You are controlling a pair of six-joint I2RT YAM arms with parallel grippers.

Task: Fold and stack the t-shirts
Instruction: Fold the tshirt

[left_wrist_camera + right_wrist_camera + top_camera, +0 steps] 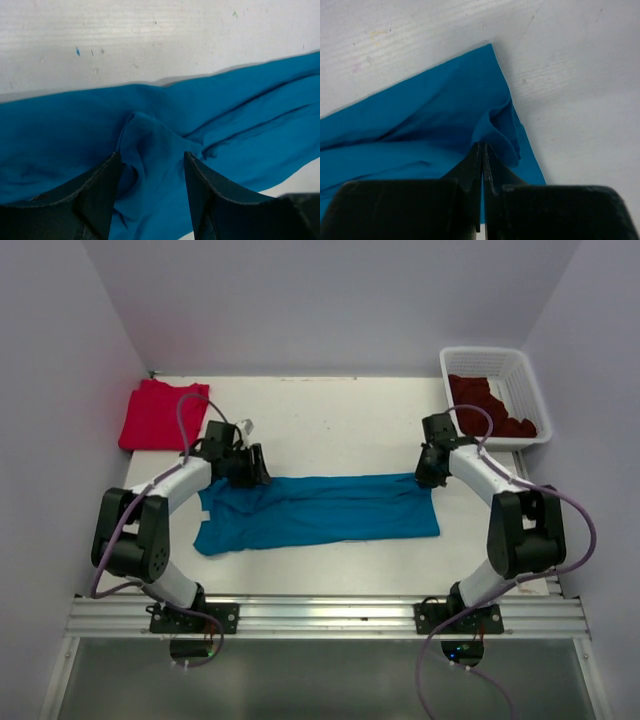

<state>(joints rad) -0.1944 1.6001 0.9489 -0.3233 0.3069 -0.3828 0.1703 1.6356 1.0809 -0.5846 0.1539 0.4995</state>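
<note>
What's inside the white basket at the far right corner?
Crumpled dark maroon cloth lies piled in the basket. How many shirts it is cannot be told, and the basket floor beneath the pile is covered.

Robotics lab test cell, seen from above. A white table (340, 430) is boxed in by bare pale walls (330, 300) from 9 through 12 to 3 o'clock. At 6 o'clock an aluminium rail (320, 617) carries two bolted-down robot arms, left arm (150, 530) and right arm (510, 530), trailing purple cables (181, 425). A white plastic basket (480, 351) sits at 1 o'clock.
</note>
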